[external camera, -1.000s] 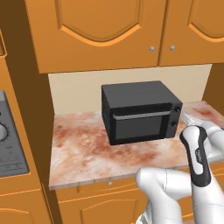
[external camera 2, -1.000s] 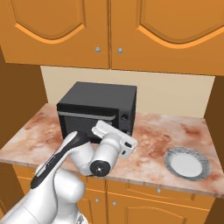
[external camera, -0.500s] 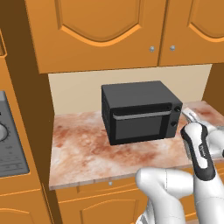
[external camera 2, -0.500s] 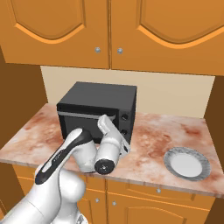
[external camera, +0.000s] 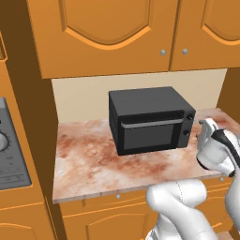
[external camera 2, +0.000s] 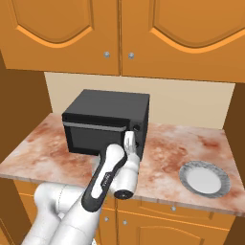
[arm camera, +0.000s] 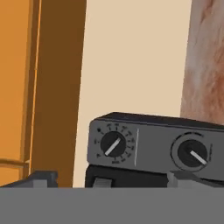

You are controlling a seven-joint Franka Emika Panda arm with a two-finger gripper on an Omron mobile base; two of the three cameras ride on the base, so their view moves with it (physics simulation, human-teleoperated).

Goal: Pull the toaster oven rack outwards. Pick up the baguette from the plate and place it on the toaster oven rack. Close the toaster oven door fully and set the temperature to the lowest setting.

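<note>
OK — door's shut, plate point(external camera 2: 206, 177) empty (baguette presumably inside). Our gripper point(arm camera: 113, 181), jaws wide, faces the toaster oven point(external camera: 149, 119) control strip; we centre on the temperature knob point(arm camera: 113, 145) before closing — labels unreadable.

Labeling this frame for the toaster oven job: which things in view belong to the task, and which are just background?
Job:
- toaster oven, toaster oven door closed
- two control knobs on its strip, facing the hand camera
- plate, nothing on it
- gripper, jaws open, near the knobs

Background:
- marbled counter
- upper cabinets
- stove at left
</note>
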